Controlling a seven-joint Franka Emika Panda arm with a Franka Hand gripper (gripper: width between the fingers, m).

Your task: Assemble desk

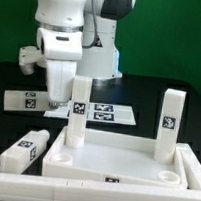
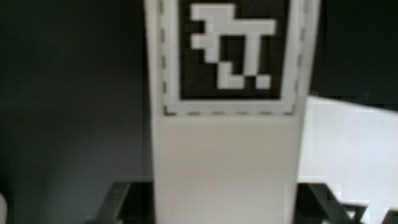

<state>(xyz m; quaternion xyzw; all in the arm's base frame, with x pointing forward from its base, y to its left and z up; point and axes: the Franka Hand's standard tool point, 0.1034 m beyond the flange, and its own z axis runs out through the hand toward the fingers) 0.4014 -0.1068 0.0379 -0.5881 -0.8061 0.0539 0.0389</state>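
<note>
A black table (image 1: 149,94) stands in front of a green backdrop (image 1: 165,45), with the white robot arm (image 1: 66,25) reaching down at the far side, toward the exterior view's left. The end effector (image 1: 56,102) is low over the table and clenched on 1 desk leg: in the wrist view the end effector (image 2: 222,195) has its dark fingers (image 2: 121,197) pressed against both sides of this held leg (image 2: 222,150), whose black-and-white tag faces the camera. In the exterior view the held leg (image 1: 23,99) is level just above the table and runs from the fingertips toward the exterior view's left. Just beside the end effector, on the exterior view's right, lies the marker board (image 1: 107,112), flat on the table with several tags on it. Nearer the camera sits the white tabletop (image 1: 113,155), flat, with round sockets at its near corners. 2 legs stand upright at its far corners: the left upright leg (image 1: 77,111), close to the end effector but apart from it, and the right upright leg (image 1: 168,124), well apart on the exterior view's right. A 4th, loose leg (image 1: 23,151) lies on the table just beside the tabletop's left edge. A white rail (image 1: 78,195) runs along the near edge of the scene.
</note>
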